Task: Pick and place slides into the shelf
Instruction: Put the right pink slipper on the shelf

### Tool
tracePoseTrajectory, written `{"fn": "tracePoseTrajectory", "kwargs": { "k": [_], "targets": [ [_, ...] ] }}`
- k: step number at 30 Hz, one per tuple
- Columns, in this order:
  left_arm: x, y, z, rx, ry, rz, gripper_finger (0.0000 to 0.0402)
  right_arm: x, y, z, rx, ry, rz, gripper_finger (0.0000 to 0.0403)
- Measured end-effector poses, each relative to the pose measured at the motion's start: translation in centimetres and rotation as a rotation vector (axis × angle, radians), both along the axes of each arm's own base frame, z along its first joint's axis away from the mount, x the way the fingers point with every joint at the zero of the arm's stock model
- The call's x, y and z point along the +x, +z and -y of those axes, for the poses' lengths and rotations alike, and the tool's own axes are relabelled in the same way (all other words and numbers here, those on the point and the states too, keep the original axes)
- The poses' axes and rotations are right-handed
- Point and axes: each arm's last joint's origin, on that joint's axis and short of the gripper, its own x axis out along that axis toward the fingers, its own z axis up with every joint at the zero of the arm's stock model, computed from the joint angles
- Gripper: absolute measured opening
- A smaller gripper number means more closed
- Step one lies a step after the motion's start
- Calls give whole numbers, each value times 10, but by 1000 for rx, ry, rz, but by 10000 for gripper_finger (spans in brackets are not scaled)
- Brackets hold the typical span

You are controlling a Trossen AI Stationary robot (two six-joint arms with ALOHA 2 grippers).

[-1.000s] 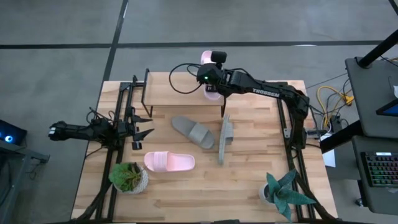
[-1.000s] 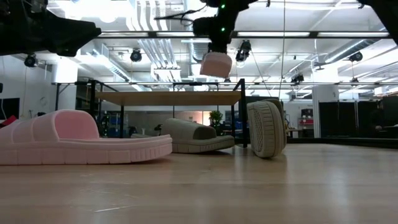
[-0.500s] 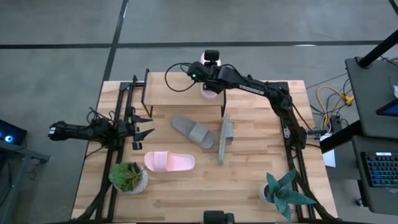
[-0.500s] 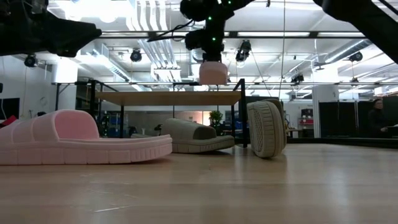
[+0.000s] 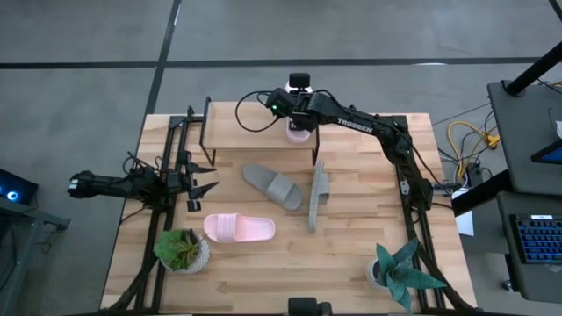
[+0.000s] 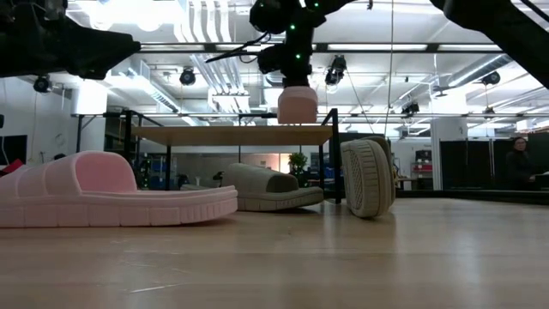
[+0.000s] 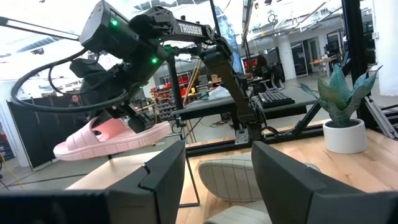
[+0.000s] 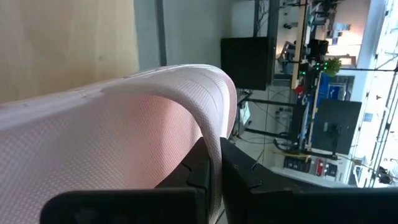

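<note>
My right claw, clenched on a pink slide, had dropped it onto the shelf top, upper centre; release seemed next.

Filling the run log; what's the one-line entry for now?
right gripper: shut on pink slide | over shelf | left gripper: open, idle

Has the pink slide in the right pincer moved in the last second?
Yes. The pink slide held by the right pincer has come down toward the shelf top, now about touching the plank.
</note>
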Motion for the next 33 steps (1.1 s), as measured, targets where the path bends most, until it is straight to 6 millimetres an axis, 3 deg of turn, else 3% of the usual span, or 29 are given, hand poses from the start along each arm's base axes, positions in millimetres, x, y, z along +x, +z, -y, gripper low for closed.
{"fn": "tracePoseTrajectory", "kwargs": {
  "k": [20, 33],
  "targets": [
    [0, 0, 0, 0, 2, -2, 171, -3, -6, -3, 69, -31, 32, 12],
    [0, 0, 0, 0, 2, -1, 171, 4, -25, 0, 82, -17, -43, 12]
  ]
}}
